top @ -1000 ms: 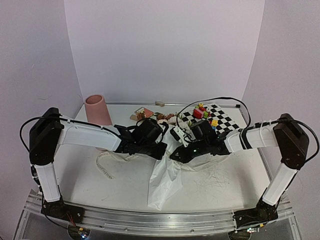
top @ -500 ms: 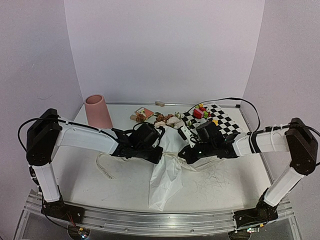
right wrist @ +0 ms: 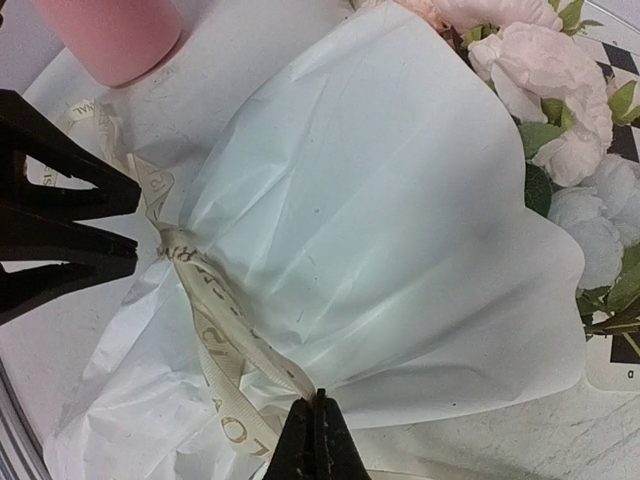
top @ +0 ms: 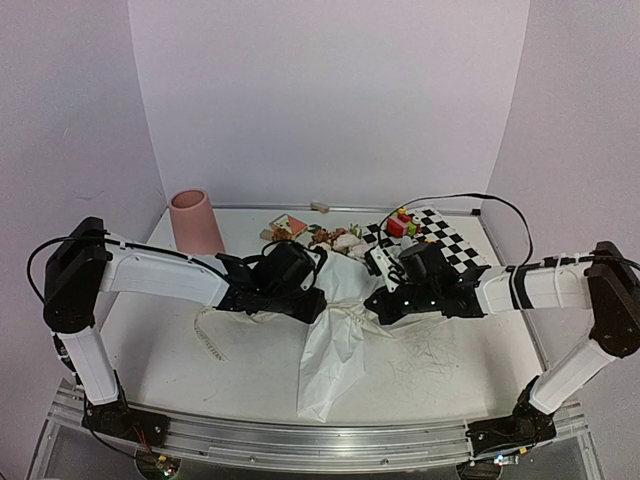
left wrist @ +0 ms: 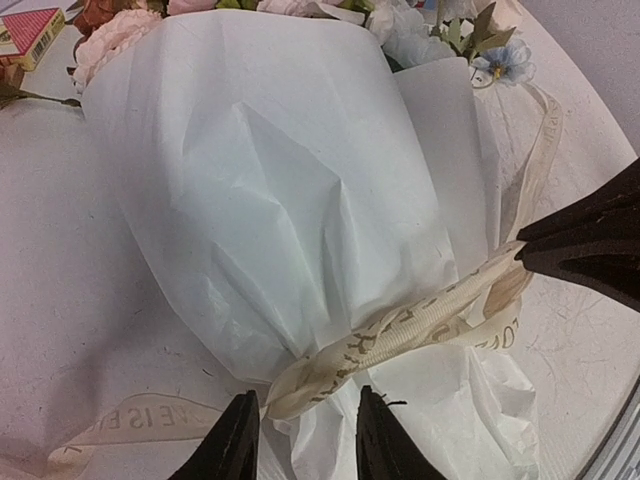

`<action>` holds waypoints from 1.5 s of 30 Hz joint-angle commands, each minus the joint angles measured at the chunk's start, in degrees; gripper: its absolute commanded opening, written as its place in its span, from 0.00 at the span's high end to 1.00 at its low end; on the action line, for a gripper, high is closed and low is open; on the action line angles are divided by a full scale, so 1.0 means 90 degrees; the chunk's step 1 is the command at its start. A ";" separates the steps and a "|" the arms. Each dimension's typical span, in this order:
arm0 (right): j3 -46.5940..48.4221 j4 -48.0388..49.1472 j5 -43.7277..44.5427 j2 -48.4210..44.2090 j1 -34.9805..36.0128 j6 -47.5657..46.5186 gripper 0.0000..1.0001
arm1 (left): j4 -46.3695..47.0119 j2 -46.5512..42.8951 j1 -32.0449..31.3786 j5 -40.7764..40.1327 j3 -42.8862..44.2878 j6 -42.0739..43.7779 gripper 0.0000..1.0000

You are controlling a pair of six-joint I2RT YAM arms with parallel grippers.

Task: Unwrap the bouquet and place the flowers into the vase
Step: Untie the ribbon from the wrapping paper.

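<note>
The bouquet [top: 335, 335] lies in the middle of the table, its white paper [left wrist: 280, 180] tied at the neck with a cream ribbon [left wrist: 400, 330]. The flowers [top: 340, 240] stick out of the far end; pale pink roses [right wrist: 530, 60] show in the right wrist view. My left gripper [left wrist: 300, 440] is open, its fingers either side of the ribbon's left end without touching it. My right gripper [right wrist: 318, 425] is shut on the ribbon [right wrist: 215, 340] at the right side of the neck. The pink vase [top: 195, 222] stands upright at the back left, apart from both grippers.
A black-and-white checkered mat [top: 450, 245] with small colourful toy blocks [top: 400, 225] lies at the back right, next to the flower heads. A small red-and-white card [top: 290, 222] lies behind the bouquet. A loose ribbon tail [top: 208, 335] trails on the table left of the paper.
My left gripper has opened and let go of the ribbon. My right gripper has shut on the ribbon. Both arms have sunk lower, the right elbow swinging out to the right.
</note>
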 commanded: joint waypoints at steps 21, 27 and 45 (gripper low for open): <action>-0.0177 -0.0076 0.0957 -0.0372 -0.0010 0.0294 1.00 | -0.0452 0.0097 0.0000 -0.0880 0.0368 -0.0114 0.90; -0.0257 -0.0224 0.1612 -0.0473 -0.0014 0.0508 1.00 | -0.0493 -0.0195 0.0001 -0.1054 0.0007 -0.0383 0.96; -0.0462 -0.0336 0.1196 -0.0518 -0.0014 0.0496 1.00 | -0.0365 -0.0039 -0.0029 -0.0148 0.0372 -0.0222 0.73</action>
